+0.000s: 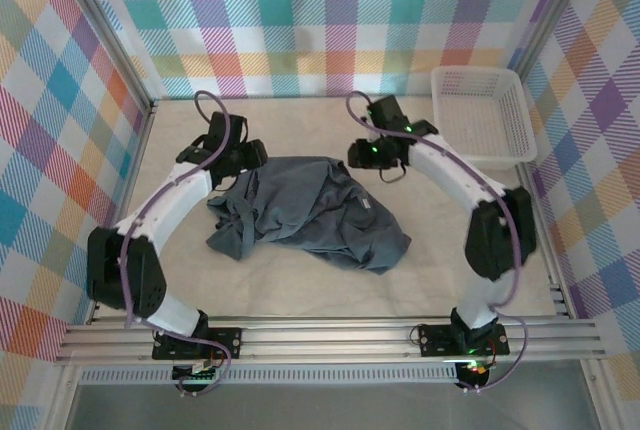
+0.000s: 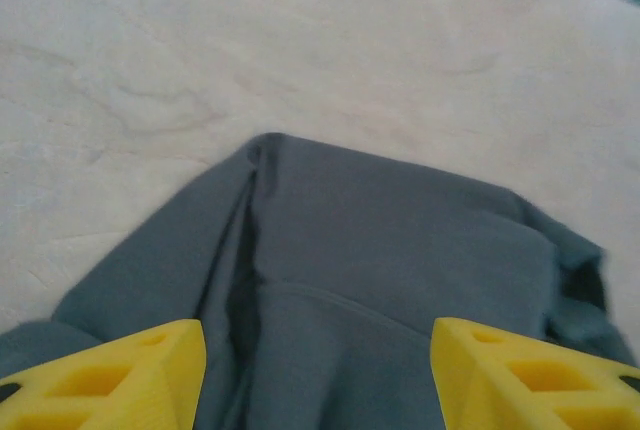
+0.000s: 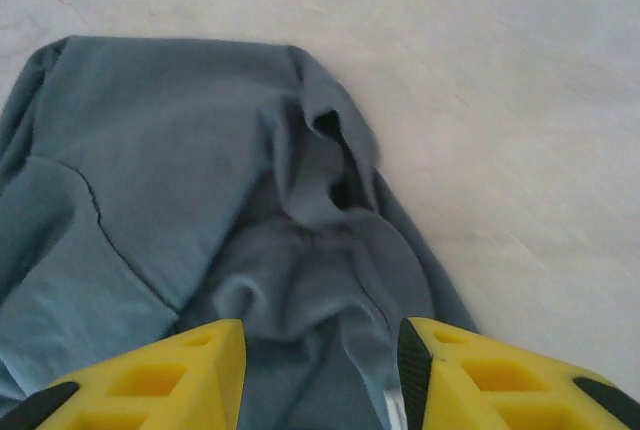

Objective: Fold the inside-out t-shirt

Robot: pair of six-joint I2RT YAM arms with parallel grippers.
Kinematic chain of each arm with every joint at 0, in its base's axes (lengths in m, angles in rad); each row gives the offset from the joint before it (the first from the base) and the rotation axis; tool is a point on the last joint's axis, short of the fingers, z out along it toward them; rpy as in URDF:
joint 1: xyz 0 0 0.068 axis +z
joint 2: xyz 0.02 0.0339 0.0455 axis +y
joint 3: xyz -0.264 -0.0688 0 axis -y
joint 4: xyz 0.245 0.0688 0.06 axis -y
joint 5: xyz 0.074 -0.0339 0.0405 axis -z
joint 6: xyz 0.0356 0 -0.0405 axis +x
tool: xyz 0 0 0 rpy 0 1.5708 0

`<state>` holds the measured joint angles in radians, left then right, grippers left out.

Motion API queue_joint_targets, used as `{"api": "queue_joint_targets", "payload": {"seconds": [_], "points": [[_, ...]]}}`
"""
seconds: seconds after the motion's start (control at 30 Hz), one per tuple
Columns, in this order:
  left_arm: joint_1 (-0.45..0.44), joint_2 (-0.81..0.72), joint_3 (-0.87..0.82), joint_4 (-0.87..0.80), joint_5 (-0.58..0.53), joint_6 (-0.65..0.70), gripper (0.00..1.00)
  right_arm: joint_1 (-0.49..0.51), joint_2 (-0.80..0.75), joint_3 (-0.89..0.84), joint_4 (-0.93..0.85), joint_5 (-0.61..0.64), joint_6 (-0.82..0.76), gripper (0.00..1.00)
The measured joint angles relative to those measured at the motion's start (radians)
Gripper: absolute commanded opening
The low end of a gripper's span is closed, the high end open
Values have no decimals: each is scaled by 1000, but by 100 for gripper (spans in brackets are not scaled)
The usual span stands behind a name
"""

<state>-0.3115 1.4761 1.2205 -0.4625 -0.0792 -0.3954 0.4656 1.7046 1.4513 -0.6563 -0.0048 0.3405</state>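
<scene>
The inside-out t-shirt (image 1: 310,215) lies crumpled in a dark slate-grey heap on the table's middle. My left gripper (image 1: 250,158) hovers over the heap's far left corner. In the left wrist view its yellow fingers (image 2: 120,380) stand wide apart, open, above a smooth stretch of the t-shirt (image 2: 380,240) with a seam across it. My right gripper (image 1: 362,155) is at the heap's far right corner. Its jaws are open in the right wrist view, with bunched folds of the t-shirt (image 3: 170,150) lying loose below and between the fingers (image 3: 480,380).
A white mesh basket (image 1: 478,72) stands at the back right corner. The beige table cloth (image 1: 300,280) shows bare in front of the heap and behind it. Checked walls close in the back and both sides.
</scene>
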Motion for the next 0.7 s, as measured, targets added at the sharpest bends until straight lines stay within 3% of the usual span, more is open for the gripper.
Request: {"api": "queue_joint_targets", "payload": {"seconds": [0.1, 0.2, 0.27, 0.37, 0.43, 0.47, 0.57, 0.63, 0.7], "points": [[-132, -111, -34, -29, 3, 1, 61, -10, -208, -241, 32, 64, 45, 45], [-284, -115, -59, -74, 4, 17, 61, -20, -354, -456, 39, 106, 128, 49], [-360, -53, -60, -114, -20, 43, 61, -22, -393, -565, 37, 114, 192, 54], [-446, 98, -54, -168, -88, 89, 64, -22, -400, -674, 34, 104, 282, 72], [-474, 201, -45, -200, -135, 111, 64, -22, -391, -703, 30, 88, 320, 73], [-481, 237, -43, -208, -156, 119, 64, -22, -380, -704, 31, 73, 332, 69], [-486, 303, -27, -239, -242, 132, 58, -22, -327, -703, 65, 15, 356, 29], [-483, 316, -2, -249, -298, 138, 42, -22, -308, -703, 76, -5, 373, 13], [-477, 316, 24, -249, -328, 146, 23, -22, -311, -700, 79, -7, 382, 6]]}}
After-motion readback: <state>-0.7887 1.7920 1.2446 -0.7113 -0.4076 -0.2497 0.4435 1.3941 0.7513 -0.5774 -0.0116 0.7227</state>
